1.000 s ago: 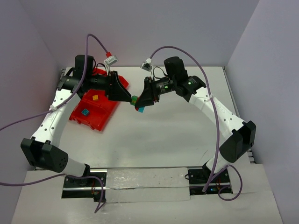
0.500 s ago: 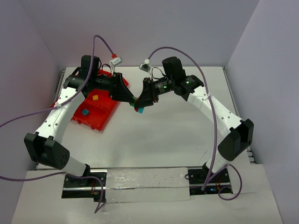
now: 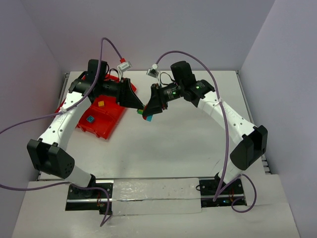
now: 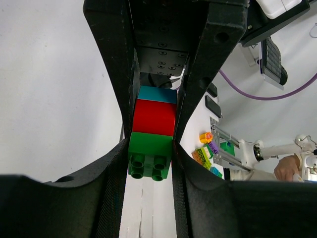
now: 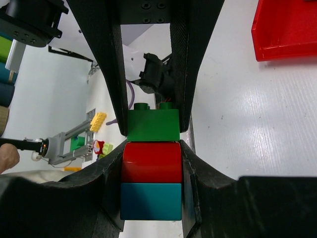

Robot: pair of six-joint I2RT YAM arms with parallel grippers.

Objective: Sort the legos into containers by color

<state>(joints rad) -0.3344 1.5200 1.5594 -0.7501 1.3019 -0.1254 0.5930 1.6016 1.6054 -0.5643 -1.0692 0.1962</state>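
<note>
A stack of three legos, green (image 4: 150, 156), red (image 4: 154, 117) and cyan (image 4: 157, 94), hangs above the table centre between both grippers. My left gripper (image 4: 150, 148) is shut on the green brick's sides. My right gripper (image 5: 152, 151) is shut on the red brick (image 5: 152, 162) and the cyan brick (image 5: 151, 201), with the green one (image 5: 153, 124) sticking out beyond its fingertips. From above, the stack (image 3: 145, 113) sits where the left gripper (image 3: 140, 107) and right gripper (image 3: 149, 112) meet nose to nose. The red tray of containers (image 3: 110, 119) lies left of them.
The tray holds a yellow brick (image 3: 101, 104) and a cyan brick (image 3: 90, 119) in separate compartments. One corner of the tray (image 5: 287, 25) shows in the right wrist view. Cables arc over both arms. Walls close in the table at the back and sides.
My left gripper has shifted only slightly at the stack, and its jaws have closed on the green brick. The right gripper has kept its grip, barely shifting.
</note>
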